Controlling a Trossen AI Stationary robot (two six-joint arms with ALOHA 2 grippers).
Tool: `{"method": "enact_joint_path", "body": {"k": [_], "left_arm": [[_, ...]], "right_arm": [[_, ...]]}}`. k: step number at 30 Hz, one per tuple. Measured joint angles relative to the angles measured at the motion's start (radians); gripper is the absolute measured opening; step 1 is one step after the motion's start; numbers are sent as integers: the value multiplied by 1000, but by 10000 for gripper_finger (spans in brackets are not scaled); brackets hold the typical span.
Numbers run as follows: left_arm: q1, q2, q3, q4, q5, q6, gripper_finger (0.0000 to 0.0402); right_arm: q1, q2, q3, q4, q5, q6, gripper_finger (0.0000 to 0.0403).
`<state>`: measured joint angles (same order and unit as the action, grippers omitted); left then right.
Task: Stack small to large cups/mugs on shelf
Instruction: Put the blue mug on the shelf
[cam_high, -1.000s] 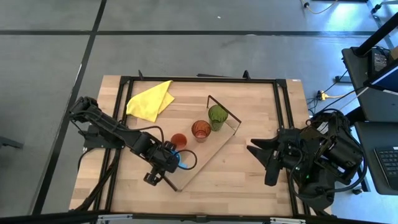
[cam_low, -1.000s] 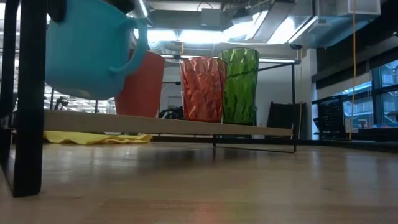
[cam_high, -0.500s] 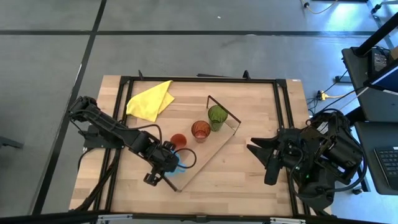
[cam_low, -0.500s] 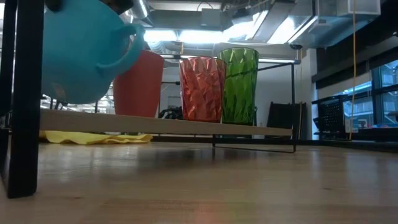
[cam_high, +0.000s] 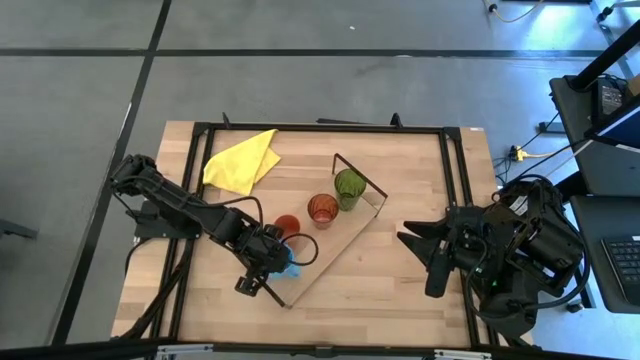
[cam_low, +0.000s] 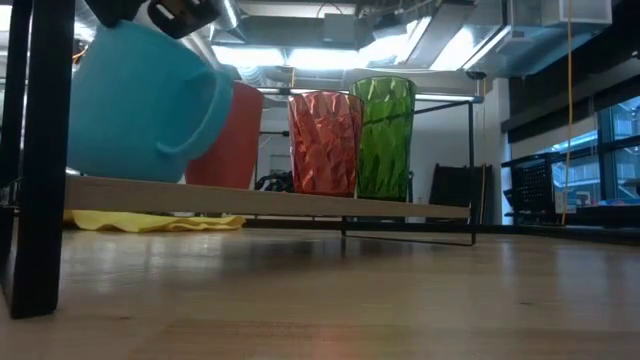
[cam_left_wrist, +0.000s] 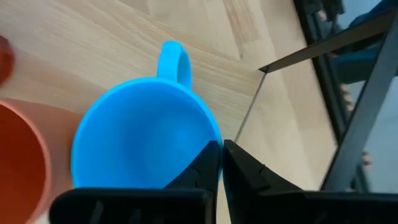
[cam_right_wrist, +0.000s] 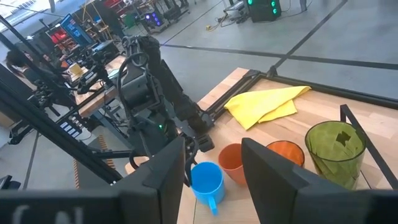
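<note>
The light blue handled mug (cam_high: 289, 263) (cam_low: 140, 100) (cam_left_wrist: 146, 134) is in my left gripper (cam_high: 268, 264) (cam_left_wrist: 222, 149), over the near end of the shelf (cam_high: 335, 250) (cam_low: 300, 203), a light-wood board with black wire frames. On the board stand the short orange-red cup (cam_high: 288, 226) (cam_low: 228, 135), the orange-red tumbler (cam_high: 322, 210) (cam_low: 326, 142) and the green tumbler (cam_high: 349, 185) (cam_low: 385, 135), in a row. My right gripper (cam_high: 420, 255) (cam_right_wrist: 211, 158) waits open near the table's right edge. My left gripper pinches the mug's rim (cam_left_wrist: 214, 138), one finger inside the bowl and one outside, about a quarter turn round from the handle (cam_left_wrist: 174, 59). The fingers come from above, pointing down. The mug hangs tilted, its underside (cam_low: 110, 175) down at the board's top; whether it touches, I cannot tell.
A yellow cloth (cam_high: 242, 162) (cam_right_wrist: 267, 104) lies at the table's far left. A black metal frame (cam_high: 320, 128) runs round the tabletop, and a black post (cam_low: 40, 160) stands close in the low view. Bare wood lies between the shelf and my right gripper.
My left gripper has barely moved, carrying the blue mug. The mug has sunk from above the board to its top and tipped, its handle swinging from high up to lower down beside the short orange-red cup.
</note>
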<state>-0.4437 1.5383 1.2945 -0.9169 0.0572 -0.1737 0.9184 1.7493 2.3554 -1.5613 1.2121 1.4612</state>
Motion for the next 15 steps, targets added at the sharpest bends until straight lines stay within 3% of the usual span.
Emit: {"method": "enact_joint_path", "body": {"k": [5,15], "left_arm": [[11,0,0,-15,66,-57,31],[14,0,0,-31,81,-79,38]], "right_arm": [[0,0,0,-5,-1,0,159],[0,0,0,-9,-2,-3,159]]}}
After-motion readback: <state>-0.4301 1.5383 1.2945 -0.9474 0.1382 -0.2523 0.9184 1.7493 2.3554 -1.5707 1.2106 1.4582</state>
